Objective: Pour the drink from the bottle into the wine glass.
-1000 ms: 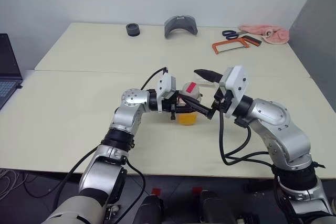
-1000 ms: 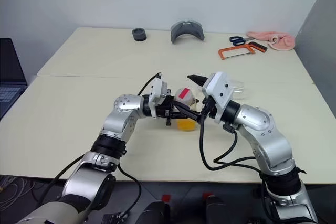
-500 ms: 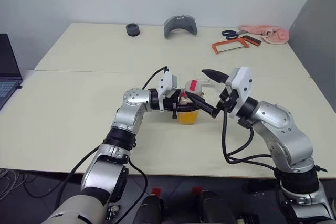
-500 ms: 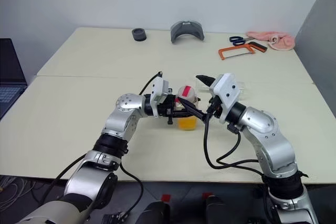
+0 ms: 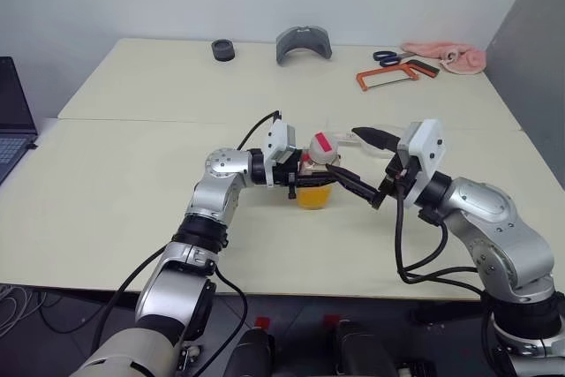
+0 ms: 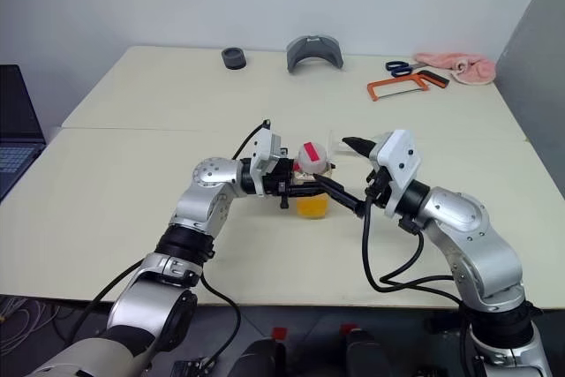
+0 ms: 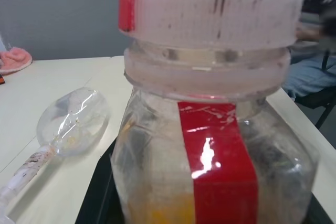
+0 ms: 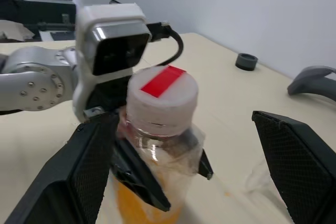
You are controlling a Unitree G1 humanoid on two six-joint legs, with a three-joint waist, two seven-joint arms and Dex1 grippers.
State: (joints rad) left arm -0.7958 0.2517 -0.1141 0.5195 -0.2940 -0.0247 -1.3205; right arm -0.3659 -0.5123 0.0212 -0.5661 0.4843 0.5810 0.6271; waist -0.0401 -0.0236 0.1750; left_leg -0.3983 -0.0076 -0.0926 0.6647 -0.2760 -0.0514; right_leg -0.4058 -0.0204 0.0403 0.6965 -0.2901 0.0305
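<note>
the bottle (image 5: 316,174) stands upright on the front table (image 5: 115,218), near its middle, with orange drink (image 5: 314,197) filling the lower part and a white cap (image 8: 163,94) still on, a red strip across the cap's top. a red label strip (image 7: 218,156) runs down its side. the left gripper (image 5: 305,176) reaches in level from the robot's left and its black fingers (image 8: 137,174) are clamped on the bottle's body, above the drink line.

the glass (image 7: 73,116) lies on its side on the table just beyond the bottle, its bowl empty apart from faint orange specks inside, its stem pointing to the robot's left. in the eye views it is a faint clear shape (image 5: 353,136) behind the right gripper's upper finger.

the right gripper (image 5: 366,169) is beside the bottle on the robot's right, a little apart from it, its two fingers (image 8: 296,163) spread wide and holding nothing; the bottle sits between them in the right wrist view without touching either.

on the far table (image 5: 159,77) are a black ring (image 5: 223,49), a grey curved piece (image 5: 304,43), an orange hacksaw (image 5: 395,75), scissors (image 5: 388,58) and a pink cloth (image 5: 448,55). a laptop (image 5: 13,121) shows at the left edge.
</note>
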